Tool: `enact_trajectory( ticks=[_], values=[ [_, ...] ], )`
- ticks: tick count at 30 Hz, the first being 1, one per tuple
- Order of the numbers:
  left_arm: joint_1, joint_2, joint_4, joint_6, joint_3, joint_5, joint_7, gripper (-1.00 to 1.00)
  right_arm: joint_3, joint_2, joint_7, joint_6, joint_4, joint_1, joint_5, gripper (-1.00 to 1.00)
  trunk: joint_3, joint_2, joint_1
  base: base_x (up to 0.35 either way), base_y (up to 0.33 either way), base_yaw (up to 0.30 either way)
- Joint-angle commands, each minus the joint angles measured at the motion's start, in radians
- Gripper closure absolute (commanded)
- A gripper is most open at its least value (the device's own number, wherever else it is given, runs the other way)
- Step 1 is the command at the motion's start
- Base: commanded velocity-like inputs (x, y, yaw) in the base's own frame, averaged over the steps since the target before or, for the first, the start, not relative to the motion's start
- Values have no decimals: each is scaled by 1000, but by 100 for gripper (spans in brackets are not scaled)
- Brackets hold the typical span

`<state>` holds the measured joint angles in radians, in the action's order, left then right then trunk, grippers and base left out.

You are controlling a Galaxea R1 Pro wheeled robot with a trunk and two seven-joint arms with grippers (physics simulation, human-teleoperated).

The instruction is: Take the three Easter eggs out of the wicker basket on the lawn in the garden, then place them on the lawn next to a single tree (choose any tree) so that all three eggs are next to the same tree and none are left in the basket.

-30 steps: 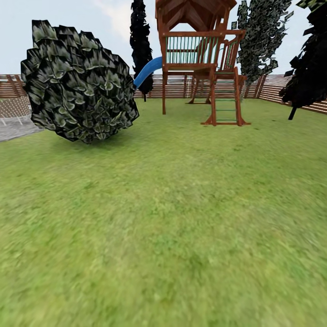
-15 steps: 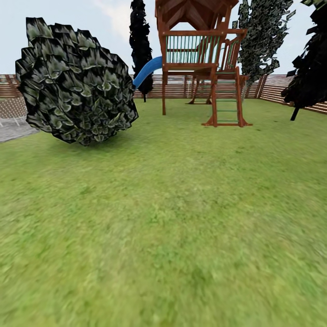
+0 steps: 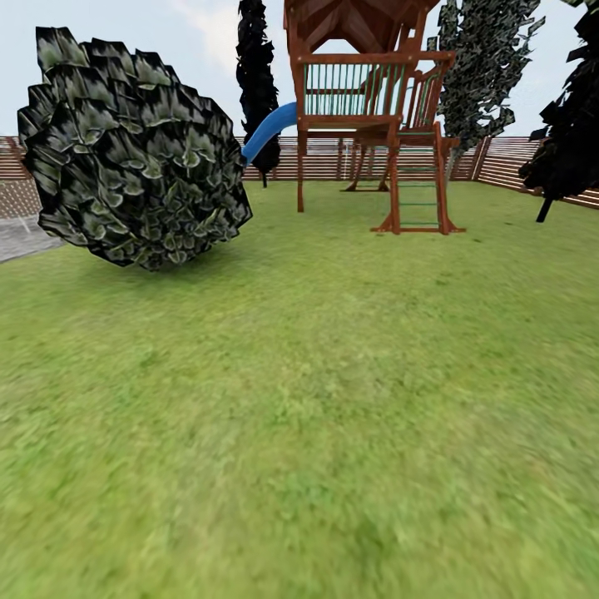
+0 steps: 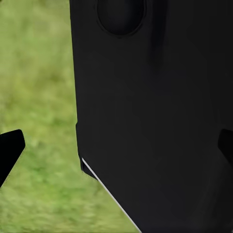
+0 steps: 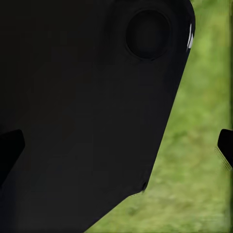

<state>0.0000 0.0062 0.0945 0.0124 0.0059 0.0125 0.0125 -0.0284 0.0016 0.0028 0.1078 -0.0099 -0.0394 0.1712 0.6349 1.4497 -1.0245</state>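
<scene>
The Easter eggs and the wicker basket are out of view. The lawn (image 3: 316, 399) spreads wide and green ahead of me in the head view. A tree (image 3: 482, 66) with dark, pale-spotted leaves rises behind the play tower at the far right. In the left wrist view my left gripper (image 4: 116, 148) is open, its dark fingertips (image 4: 9, 150) far apart, with a black part of my own body and grass behind. In the right wrist view my right gripper (image 5: 116, 145) is also open and holds nothing, its fingertips (image 5: 225, 145) at the picture's edges.
A big round trunkless bush (image 3: 133, 150) stands at the left. A wooden play tower (image 3: 370, 108) with a blue slide (image 3: 268, 133) stands ahead. Black trees (image 3: 570, 116) and a slatted fence (image 3: 516, 166) close the yard. Grey paving (image 3: 21, 237) lies at far left.
The whole head view has shifted: the bush looks slightly larger and further left and the play tower a bit nearer, so the camera has moved forward. Nothing else changed.
</scene>
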Motion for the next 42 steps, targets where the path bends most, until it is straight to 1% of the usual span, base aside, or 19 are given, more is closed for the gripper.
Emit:
enact_trajectory(
  ticks=[1, 42],
  values=[
    [0, 0, 1, 1, 0, 1, 1, -100, -2, 0, 0, 3, 1, 0, 4, -100, 1, 0, 0, 294, 0, 0],
    [0, 0, 1, 1, 0, 1, 1, -100, -2, 0, 0, 3, 1, 0, 4, -100, 1, 0, 0, 294, 0, 0]
  ],
)
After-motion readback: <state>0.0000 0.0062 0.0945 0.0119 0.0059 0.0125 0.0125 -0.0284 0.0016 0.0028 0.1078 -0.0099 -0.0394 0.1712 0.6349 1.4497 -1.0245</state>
